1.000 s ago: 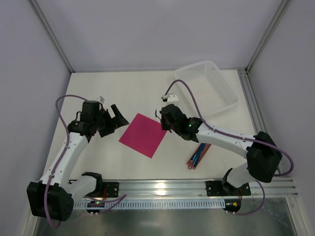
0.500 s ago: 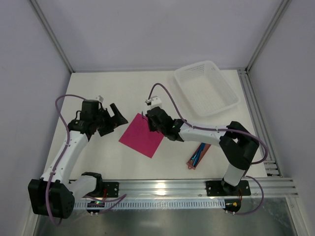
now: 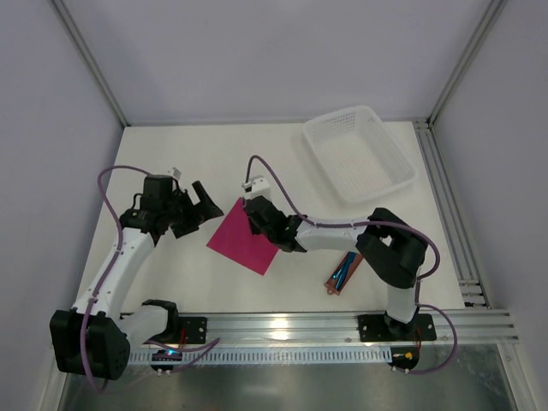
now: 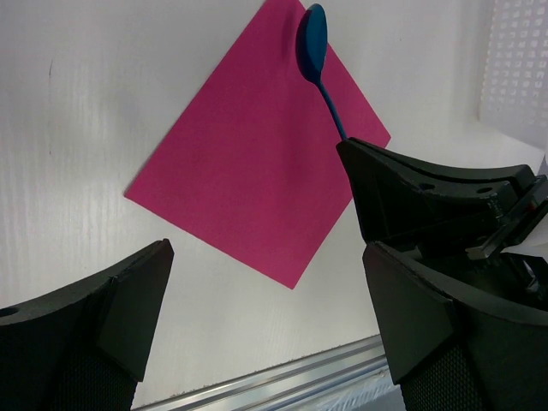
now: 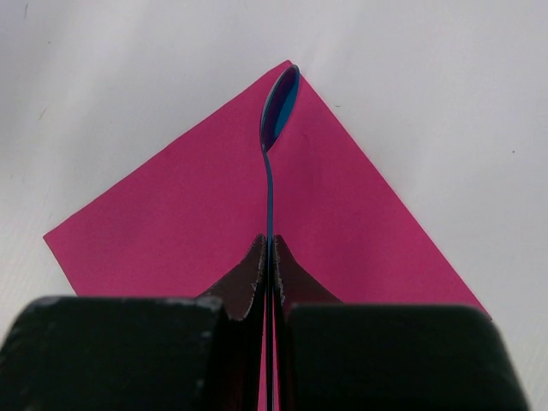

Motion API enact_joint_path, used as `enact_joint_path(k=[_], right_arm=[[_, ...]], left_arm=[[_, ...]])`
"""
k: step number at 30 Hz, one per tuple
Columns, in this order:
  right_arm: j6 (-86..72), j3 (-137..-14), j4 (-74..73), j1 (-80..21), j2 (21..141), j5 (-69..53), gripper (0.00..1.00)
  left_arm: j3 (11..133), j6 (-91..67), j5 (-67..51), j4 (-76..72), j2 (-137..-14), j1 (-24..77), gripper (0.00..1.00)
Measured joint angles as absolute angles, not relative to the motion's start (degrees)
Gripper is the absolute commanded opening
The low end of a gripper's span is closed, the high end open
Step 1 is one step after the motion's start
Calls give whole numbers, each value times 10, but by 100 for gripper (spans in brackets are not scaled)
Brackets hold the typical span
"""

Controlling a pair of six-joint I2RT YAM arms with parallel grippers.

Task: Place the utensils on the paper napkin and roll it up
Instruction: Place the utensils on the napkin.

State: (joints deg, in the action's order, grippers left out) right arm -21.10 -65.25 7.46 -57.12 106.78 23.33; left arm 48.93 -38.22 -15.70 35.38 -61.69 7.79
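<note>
The magenta paper napkin (image 3: 238, 247) lies flat on the white table, one corner pointing away from the arms. My right gripper (image 3: 253, 217) hovers over its far right part, shut on the thin handle of a blue spoon (image 5: 280, 107). The spoon's bowl reaches the napkin's far corner (image 4: 312, 38). In the right wrist view the gripper (image 5: 269, 250) pinches the handle edge-on above the napkin (image 5: 171, 231). My left gripper (image 3: 202, 205) stands open just left of the napkin, nothing between its fingers (image 4: 128, 291). More blue utensils (image 3: 343, 271) lie in a reddish-brown sleeve (image 3: 336, 284) at the right.
A white mesh basket (image 3: 360, 154) sits at the back right. An aluminium rail (image 3: 282, 325) runs along the near table edge. The right arm's elbow (image 3: 394, 253) stands beside the sleeve.
My right gripper has travelled left with the spoon, from the napkin's right edge to over its far corner. The left arm has stayed still.
</note>
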Motion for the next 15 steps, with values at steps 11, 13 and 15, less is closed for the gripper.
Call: enact_joint_path(k=[11,13,15], right_arm=[[-221,-646,103,-612,1113,294,4],[-228,-646,103,-618,1120,303,4],[-233,-646,102,-622,1125,310,4]], left_arm=[[477,-379,-161,354,-604,78,98],[475,-379,-161,354,-601,78,98],[474,-379,-161,354,-599,78,98]])
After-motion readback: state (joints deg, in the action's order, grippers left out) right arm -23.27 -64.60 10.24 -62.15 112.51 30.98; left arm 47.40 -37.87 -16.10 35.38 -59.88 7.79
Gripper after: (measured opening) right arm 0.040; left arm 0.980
